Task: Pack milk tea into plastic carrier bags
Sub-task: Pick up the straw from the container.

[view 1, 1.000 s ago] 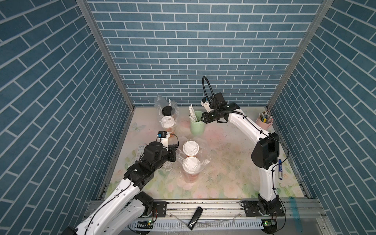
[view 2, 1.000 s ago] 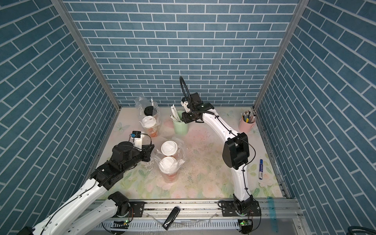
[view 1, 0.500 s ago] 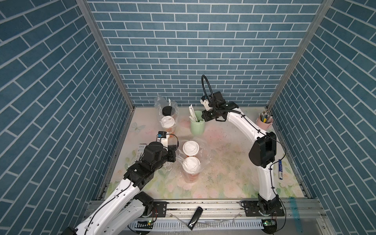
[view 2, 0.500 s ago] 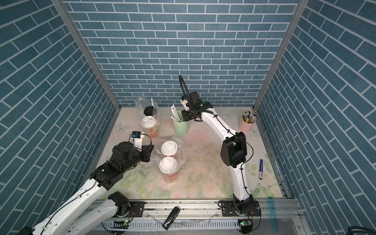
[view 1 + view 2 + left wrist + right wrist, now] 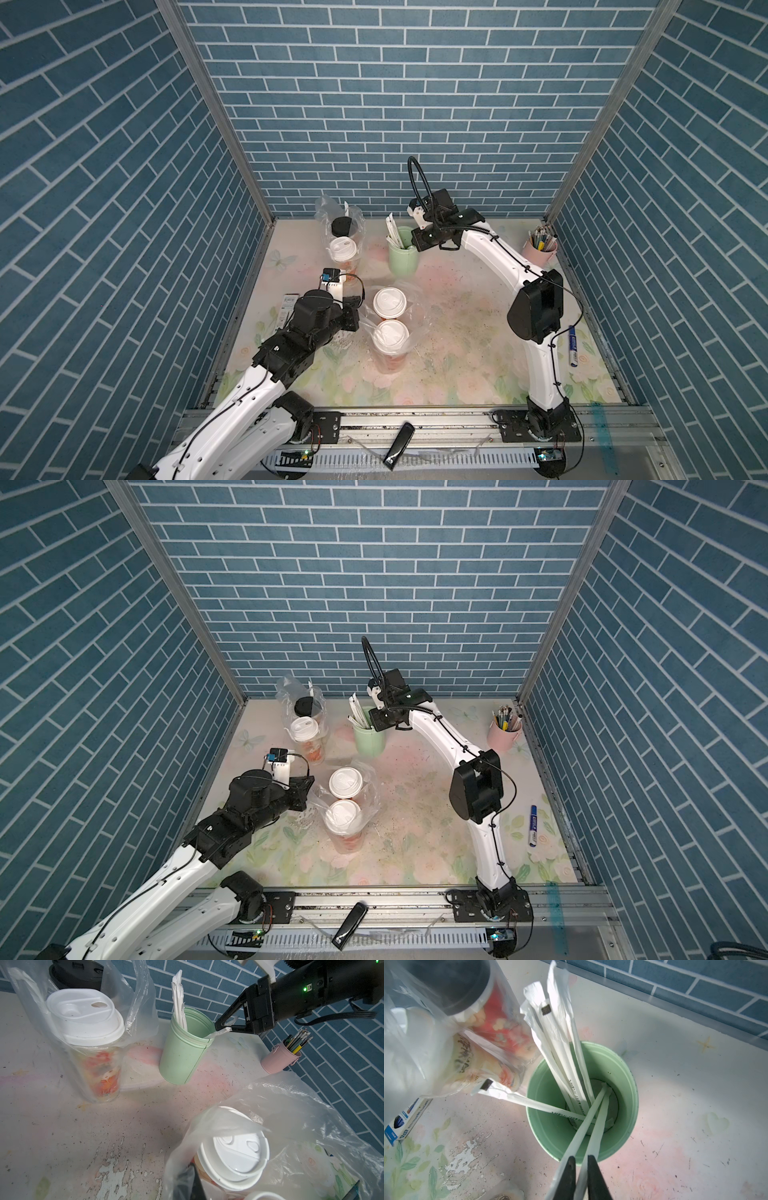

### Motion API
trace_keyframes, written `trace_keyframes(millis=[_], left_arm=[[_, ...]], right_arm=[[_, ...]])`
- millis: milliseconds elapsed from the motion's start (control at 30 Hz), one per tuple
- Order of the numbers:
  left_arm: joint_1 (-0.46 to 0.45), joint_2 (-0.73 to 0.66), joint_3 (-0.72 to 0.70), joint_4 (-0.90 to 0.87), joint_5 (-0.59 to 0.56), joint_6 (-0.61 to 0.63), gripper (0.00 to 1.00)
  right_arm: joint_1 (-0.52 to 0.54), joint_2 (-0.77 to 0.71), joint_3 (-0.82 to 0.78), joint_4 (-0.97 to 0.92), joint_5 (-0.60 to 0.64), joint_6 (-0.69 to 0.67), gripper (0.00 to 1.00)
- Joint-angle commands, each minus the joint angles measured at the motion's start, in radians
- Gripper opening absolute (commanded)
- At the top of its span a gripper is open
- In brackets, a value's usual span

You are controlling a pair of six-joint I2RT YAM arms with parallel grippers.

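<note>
Two white-lidded milk tea cups [image 5: 389, 302] [image 5: 390, 337] stand inside a clear plastic carrier bag [image 5: 417, 318] mid-table. My left gripper [image 5: 357, 316] is shut on that bag's left edge; in the left wrist view its film wraps one dark finger [image 5: 197, 1181]. At the back, a second bag [image 5: 328, 206] holds a black-lidded cup [image 5: 341, 225] and a white-lidded cup [image 5: 343, 250]. My right gripper [image 5: 581, 1174] hangs over the mint-green straw cup [image 5: 618, 1084], shut on a paper-wrapped straw [image 5: 600, 1118]. Another straw runs along the outside of one finger.
A pink pen cup [image 5: 539, 254] stands at the back right by the wall. A blue marker [image 5: 573, 345] lies near the right edge. A small printed box [image 5: 286, 309] lies by the left wall. A black object [image 5: 399, 445] rests on the front rail.
My right gripper has stayed at the green cup and its jaws have closed onto a wrapped straw. The left arm and both bags have not moved.
</note>
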Motion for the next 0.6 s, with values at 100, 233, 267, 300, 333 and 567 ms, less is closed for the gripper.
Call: trace_keyframes(millis=[100,233,267,300,333,567], left_arm=[[0.005,-0.015,-0.008,-0.019,-0.010,0.002,0.00],[0.005,-0.020,-0.011,-0.013,-0.010,0.003,0.00],[0.004,-0.021,-0.011,-0.013,-0.011,0.004,0.00],[0.005,-0.022,-0.011,-0.011,-0.013,0.005,0.00],[0.004,-0.022,-0.013,-0.009,-0.013,0.006,0.00],[0.005,-0.027,-0.016,0.009,0.001,0.024,0.00]], right_arm=[[0.010,0.010,-0.002,-0.034,0.048,-0.009,0.00],[0.012,-0.010,0.035,-0.059,0.092,-0.023,0.00],[0.012,-0.013,0.054,-0.074,0.106,-0.027,0.00],[0.012,-0.019,0.081,-0.095,0.117,-0.031,0.00],[0.012,-0.021,0.114,-0.122,0.126,-0.034,0.00],[0.018,-0.060,0.319,-0.318,0.169,-0.058,0.00]])
